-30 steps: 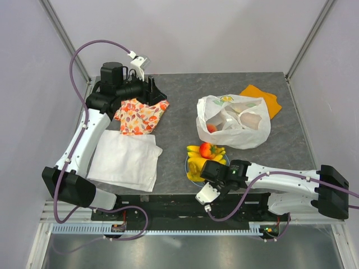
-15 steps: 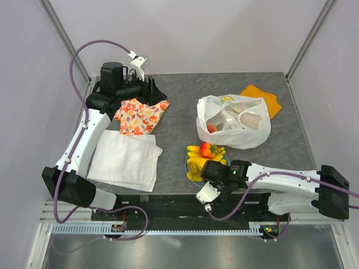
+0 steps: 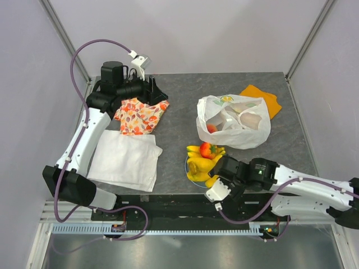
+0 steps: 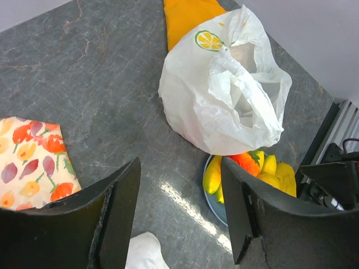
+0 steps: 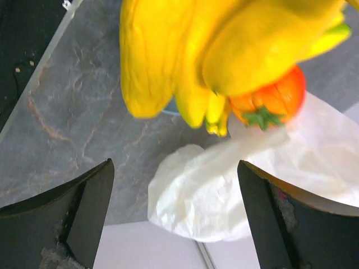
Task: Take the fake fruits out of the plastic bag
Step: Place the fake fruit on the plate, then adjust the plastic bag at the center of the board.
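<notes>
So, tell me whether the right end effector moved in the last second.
Yes. The right end effector has pulled back rightward, off the blue plate, jaws open.

The yellow bananas [image 3: 199, 166] and a red-orange fruit [image 3: 206, 149] lie piled just beside the crumpled white plastic bag [image 3: 242, 135], which seemingly holds another reddish fruit [image 3: 211, 128].

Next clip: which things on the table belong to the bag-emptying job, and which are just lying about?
Job:
plastic bag
bananas
red-orange fruit beside the bananas
red fruit inside the bag

Lying about:
floral cloth
white cloth
orange cloth
blue plate, only a resting place under the fruit outside the bag
</notes>
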You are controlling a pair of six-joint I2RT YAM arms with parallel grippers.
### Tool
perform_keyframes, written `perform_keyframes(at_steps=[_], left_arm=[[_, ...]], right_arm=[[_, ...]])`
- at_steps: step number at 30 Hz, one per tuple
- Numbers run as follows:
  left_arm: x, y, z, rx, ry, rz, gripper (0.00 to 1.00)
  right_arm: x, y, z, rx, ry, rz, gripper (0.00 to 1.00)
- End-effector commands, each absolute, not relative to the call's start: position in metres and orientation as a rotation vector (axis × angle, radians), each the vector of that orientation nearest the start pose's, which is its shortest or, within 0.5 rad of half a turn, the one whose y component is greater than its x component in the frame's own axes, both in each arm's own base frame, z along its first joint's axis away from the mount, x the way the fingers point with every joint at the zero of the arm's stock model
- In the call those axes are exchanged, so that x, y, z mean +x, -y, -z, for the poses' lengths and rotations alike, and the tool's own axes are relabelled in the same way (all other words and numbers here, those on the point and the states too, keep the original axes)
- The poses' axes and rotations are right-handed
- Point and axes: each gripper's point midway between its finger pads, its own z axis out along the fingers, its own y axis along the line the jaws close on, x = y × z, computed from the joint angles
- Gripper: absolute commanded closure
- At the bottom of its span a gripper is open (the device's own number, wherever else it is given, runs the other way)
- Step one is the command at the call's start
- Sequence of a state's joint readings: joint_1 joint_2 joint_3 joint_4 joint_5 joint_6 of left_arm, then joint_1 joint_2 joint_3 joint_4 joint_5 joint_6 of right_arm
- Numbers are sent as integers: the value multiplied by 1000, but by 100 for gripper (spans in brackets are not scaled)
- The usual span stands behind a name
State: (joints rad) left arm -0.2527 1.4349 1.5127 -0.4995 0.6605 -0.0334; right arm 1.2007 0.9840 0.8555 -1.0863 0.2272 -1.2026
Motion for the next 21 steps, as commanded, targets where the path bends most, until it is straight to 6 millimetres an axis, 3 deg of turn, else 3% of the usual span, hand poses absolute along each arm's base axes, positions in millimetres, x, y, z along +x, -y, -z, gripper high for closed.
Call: perform_keyframes(at_steps=[1, 3, 4, 7, 9, 12, 15, 17, 18, 21], left_arm=[[369, 213, -360, 629, -1811, 868, 32], [374, 217, -365, 632, -1801, 872, 30], [376, 220, -366, 632, -1801, 872, 23], [376, 234, -371, 667, -1781, 880, 20], [371, 251, -367, 721, -1774, 890, 20], [360, 277, -359, 808, -1774, 915, 19], [349, 299, -349, 858, -1792, 955, 19], [344, 307, -342, 831, -1836, 1013, 18], [343, 309, -338, 823, -1850, 1032, 18], [343, 317, -326, 814, -1887, 1055, 18]], right_arm=[[140, -135, -182, -2491, -1046, 352, 2], [148, -129, -210, -2347, -1076, 402, 2], [152, -128, -221, -2275, -1094, 418, 2], [168, -132, -271, -1876, -1199, 409, 2], [175, -128, -287, -1674, -1331, 387, 2], [182, -137, -295, -1491, -1466, 331, 2], [207, -146, -308, -1329, -1544, 293, 2], [230, -143, -328, -1186, -1599, 249, 2], [244, -152, -319, -1173, -1669, 220, 2], [293, -135, -336, -943, -1795, 191, 3]])
